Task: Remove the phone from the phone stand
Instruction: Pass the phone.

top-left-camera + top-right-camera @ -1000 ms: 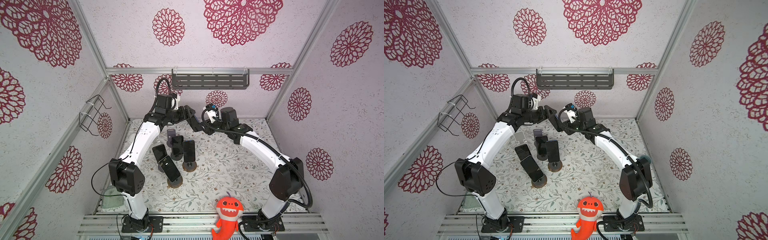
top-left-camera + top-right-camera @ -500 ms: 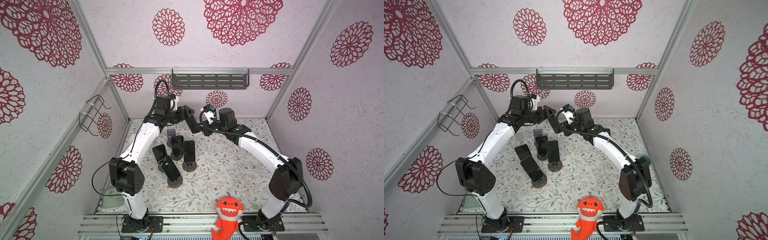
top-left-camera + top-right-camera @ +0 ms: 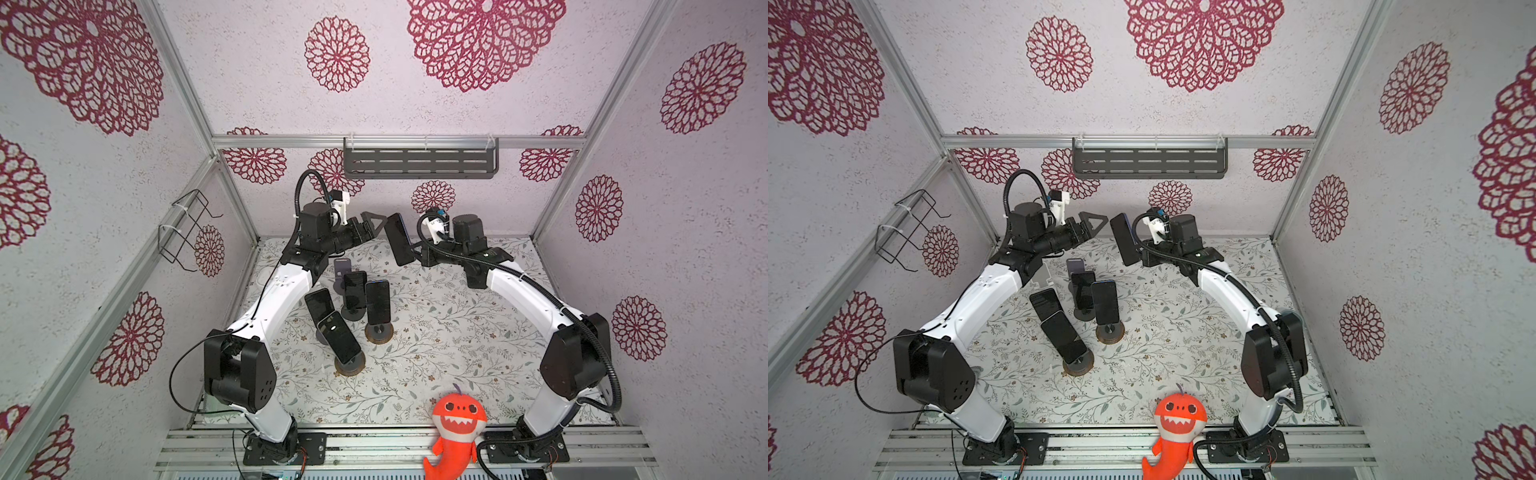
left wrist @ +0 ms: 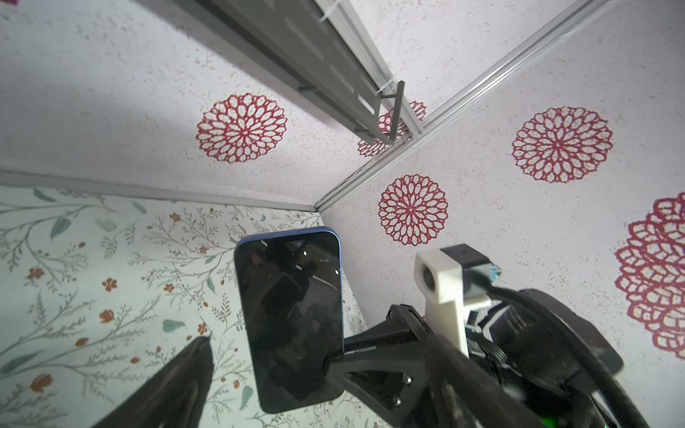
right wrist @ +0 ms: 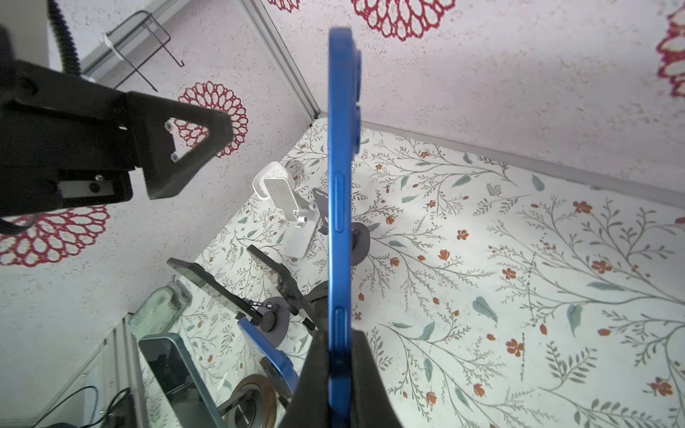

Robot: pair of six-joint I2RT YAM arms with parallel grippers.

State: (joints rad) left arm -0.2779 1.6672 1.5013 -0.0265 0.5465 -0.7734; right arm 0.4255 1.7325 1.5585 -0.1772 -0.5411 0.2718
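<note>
A blue phone (image 3: 399,239) with a dark screen (image 4: 293,318) hangs upright in the air over the back of the table, clear of every stand. My right gripper (image 5: 339,344) is shut on its lower end, one finger on each face. My left gripper (image 3: 376,228) stands just left of the phone, open and holding nothing; one of its fingers (image 4: 178,385) shows beside the screen. Below, a white phone stand (image 5: 285,200) and a grey phone stand (image 5: 361,241) hold no phone.
Several other phones lean on round-based stands (image 3: 378,303) at the table's centre left, under my left arm. An orange shark plush (image 3: 457,419) sits at the front edge. A grey shelf (image 3: 419,162) and a wire basket (image 3: 187,224) hang on the walls.
My right gripper has shut on the phone. My left gripper's jaws have spread wider and let go of the phone.
</note>
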